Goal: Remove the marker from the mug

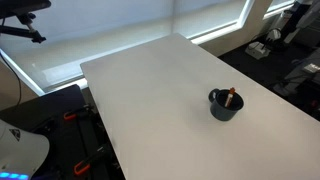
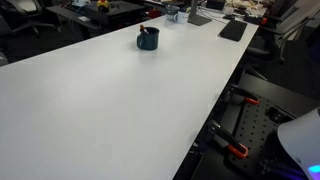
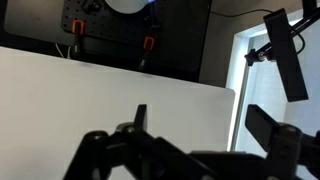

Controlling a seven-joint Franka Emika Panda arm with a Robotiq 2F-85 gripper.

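Note:
The dark blue-black mug stands on the white table and also shows in an exterior view far back on the table. The orange-red marker stands in the mug, its end sticking out over the rim; it shows as a small reddish tip. My gripper shows only in the wrist view. It is open and empty, its two dark fingers spread, the left one over bare table top, the right one past the table's edge. Neither mug nor marker is in the wrist view.
The table's edges run along dark floor and black frames with orange clamps. Desks with clutter stand beyond the far end. Bright blinds and a black stand are near the table's edge.

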